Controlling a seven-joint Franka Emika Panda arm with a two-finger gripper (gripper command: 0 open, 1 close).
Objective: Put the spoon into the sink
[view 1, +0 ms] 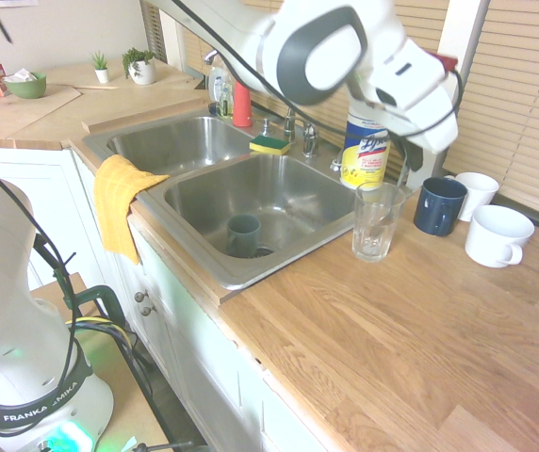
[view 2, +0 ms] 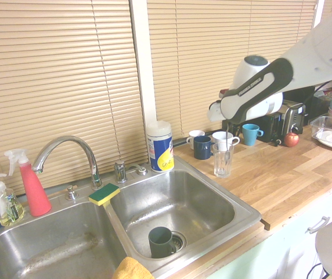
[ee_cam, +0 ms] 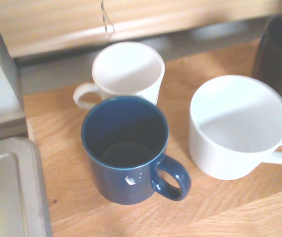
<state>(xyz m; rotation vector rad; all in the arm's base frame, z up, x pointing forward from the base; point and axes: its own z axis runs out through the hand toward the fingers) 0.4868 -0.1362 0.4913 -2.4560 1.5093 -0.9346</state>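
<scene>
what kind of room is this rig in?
A home kitchen, most likely: a two-basin steel sink with a curved faucet set in a wooden counter, mugs by the window blinds, and a toaster further along.

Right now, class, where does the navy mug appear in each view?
First exterior view: the navy mug stands on the counter, right of the glass.
Second exterior view: left of the glass and further back.
Wrist view: close up, mid-frame.
Shared landmark: the wide white mug beside it.
</scene>
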